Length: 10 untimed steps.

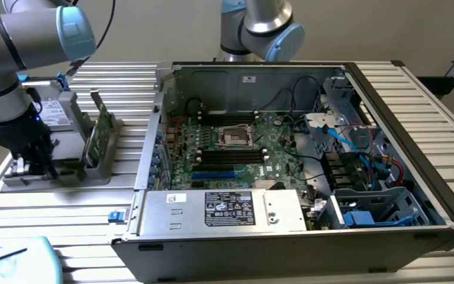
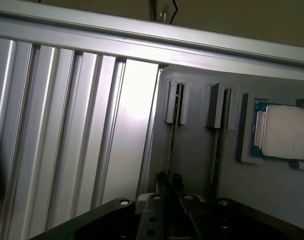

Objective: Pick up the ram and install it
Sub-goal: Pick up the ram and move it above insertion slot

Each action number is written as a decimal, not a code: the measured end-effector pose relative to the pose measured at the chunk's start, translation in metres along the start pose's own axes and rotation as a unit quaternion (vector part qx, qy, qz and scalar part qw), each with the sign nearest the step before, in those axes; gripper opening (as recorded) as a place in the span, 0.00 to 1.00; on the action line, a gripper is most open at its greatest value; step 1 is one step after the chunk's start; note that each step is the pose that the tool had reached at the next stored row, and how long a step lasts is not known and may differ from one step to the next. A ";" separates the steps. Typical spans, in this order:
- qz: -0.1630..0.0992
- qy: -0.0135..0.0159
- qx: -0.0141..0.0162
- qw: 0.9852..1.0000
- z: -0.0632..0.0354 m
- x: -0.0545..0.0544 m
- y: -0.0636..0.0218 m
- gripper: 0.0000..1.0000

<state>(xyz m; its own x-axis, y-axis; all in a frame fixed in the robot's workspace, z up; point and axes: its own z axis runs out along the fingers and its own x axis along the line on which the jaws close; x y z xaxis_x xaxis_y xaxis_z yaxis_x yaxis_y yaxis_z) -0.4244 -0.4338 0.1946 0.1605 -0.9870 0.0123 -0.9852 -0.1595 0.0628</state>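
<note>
The gripper [image 1: 33,170], its grip impossible to judge, hangs low at the grey holder [image 1: 73,137] on the table [image 1: 69,219] where the ram [image 1: 99,130] stands on edge beside the open case [image 1: 211,74]; a centred, square grasp looks essential

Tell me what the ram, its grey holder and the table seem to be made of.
The ram: green circuit board, likely fibreglass laminate, matte. The grey holder: probably plastic, uniform dull grey with moulded slots. The table: seemingly aluminium, silvery ribbed profiles catching bright glare.
</note>
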 end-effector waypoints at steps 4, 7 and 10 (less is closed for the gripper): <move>0.000 -0.001 0.000 1.000 -0.0072 0.000 -0.0007 0.15; 0.000 -0.003 0.000 1.000 -0.0155 0.001 -0.0011 0.15; 0.000 -0.004 0.000 1.000 -0.0246 0.001 -0.0014 0.15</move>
<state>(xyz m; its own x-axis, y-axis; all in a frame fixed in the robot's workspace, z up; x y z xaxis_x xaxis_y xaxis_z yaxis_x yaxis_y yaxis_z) -0.4214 -0.4339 0.2190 0.1604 -0.9870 0.0044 -0.9851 -0.1598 0.0632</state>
